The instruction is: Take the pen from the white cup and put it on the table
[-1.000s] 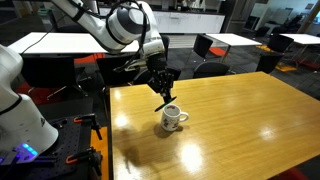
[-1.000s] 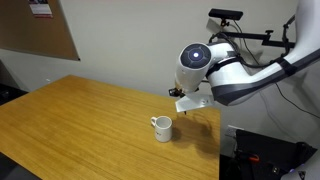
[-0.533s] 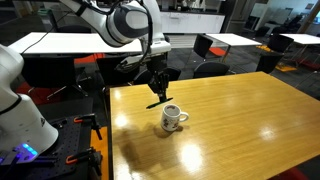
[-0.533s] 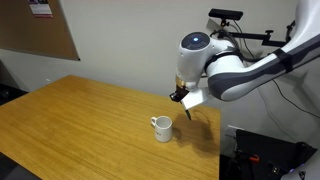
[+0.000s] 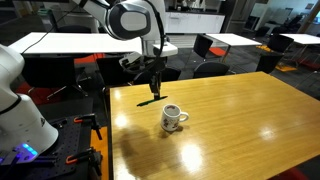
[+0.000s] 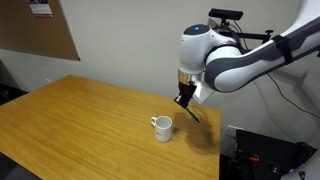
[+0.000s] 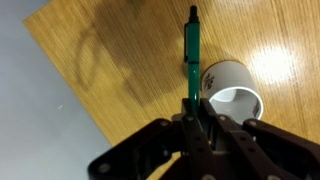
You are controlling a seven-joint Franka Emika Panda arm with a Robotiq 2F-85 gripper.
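The pen [image 7: 191, 55] is a thin dark green-black stick held in my gripper [image 7: 194, 118], which is shut on its shaft. In both exterior views the pen [image 5: 147, 101] [image 6: 191, 113] hangs tilted in the air, clear of the white cup. The white cup [image 5: 172, 118] [image 6: 162, 127] stands upright on the honey-brown table [image 5: 240, 120] [image 6: 70, 120], handle to the side. In the wrist view the cup [image 7: 232, 88] lies just beside the pen's shaft. My gripper [image 5: 154, 84] [image 6: 186, 97] is above the cup and offset to one side of it.
White-topped tables [image 5: 60, 42] and black chairs [image 5: 208, 47] stand behind the wooden table. A white robot base [image 5: 18, 100] sits beside the table edge. A cork board [image 6: 30, 30] hangs on the wall. Bare wooden top surrounds the cup.
My gripper has moved with the pen away from the cup. The pen, earlier right above the cup, now hangs off to its side. The cup has not moved.
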